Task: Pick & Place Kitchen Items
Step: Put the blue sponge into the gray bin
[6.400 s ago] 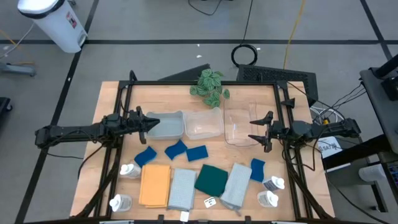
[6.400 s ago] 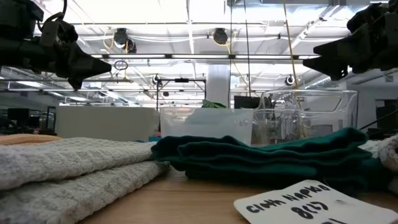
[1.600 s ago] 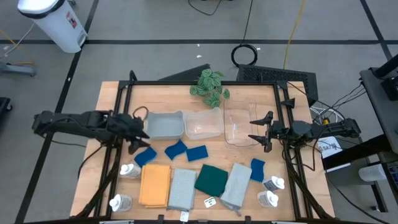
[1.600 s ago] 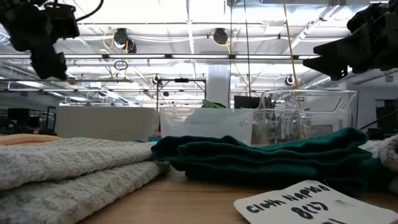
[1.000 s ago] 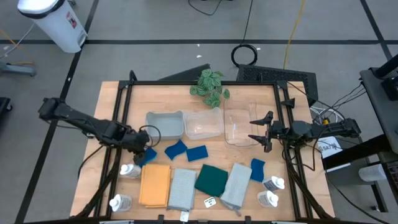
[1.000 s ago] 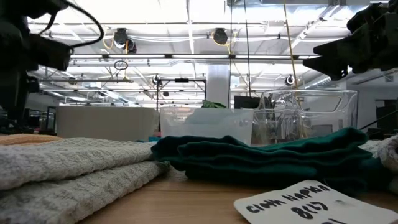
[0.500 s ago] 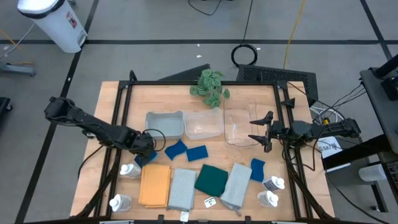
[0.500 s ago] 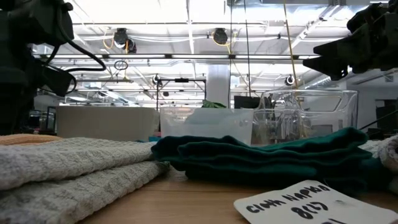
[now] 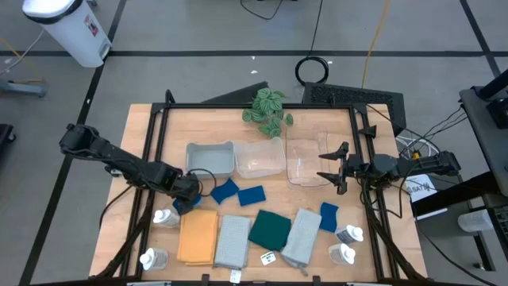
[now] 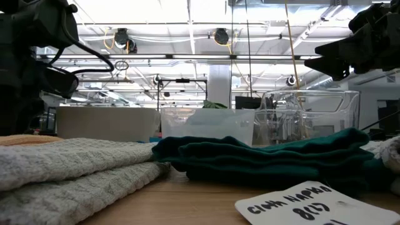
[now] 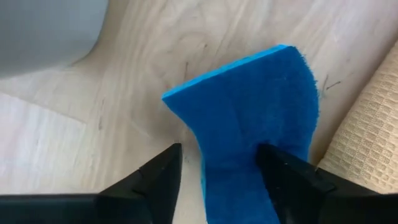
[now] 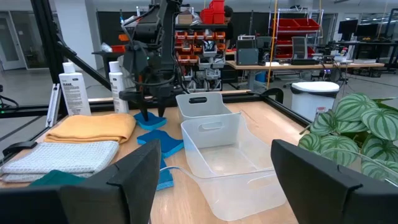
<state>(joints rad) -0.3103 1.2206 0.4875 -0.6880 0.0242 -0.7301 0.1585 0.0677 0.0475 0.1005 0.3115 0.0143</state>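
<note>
A: Take the orange cloth [image 9: 198,236] as the landmark. Where is the work?

B: At its far corner, toward the grey bin [image 9: 210,160]. The left gripper [image 11: 217,177] is down on a blue sponge [image 11: 252,124] that lies on the wood just beside that cloth. The fingers [image 11: 158,177] are at the sponge's middle, one over the wood beside it and one over the sponge itself, partly closed. Whether they already pinch it I cannot tell; the sponge looks flat on the table.

A: What could go wrong?

B: The hold sits near the middle of the sponge, but with one finger over it, not beside it. If the jaws close there, I judge the soft foam may fold or swing down on the lift and slip out. The cloth edge lies right against the sponge on one side, so a finger could also catch the weave and drag the cloth along.

A: Other sponges nearby?

B: Two more [image 9: 225,191] lie beyond the cloth's far edge, toward the clear bins, apart from this one. A white bottle [image 9: 163,217] stands just beside the cloth's outer side, close under the arm; a low swing could tip it.

A: And the right gripper [image 9: 323,176]?

B: It hangs by the tall clear bin [image 9: 305,163], well away from the orange cloth, jaws wide apart and empty. No risk from it while it waits.
</note>
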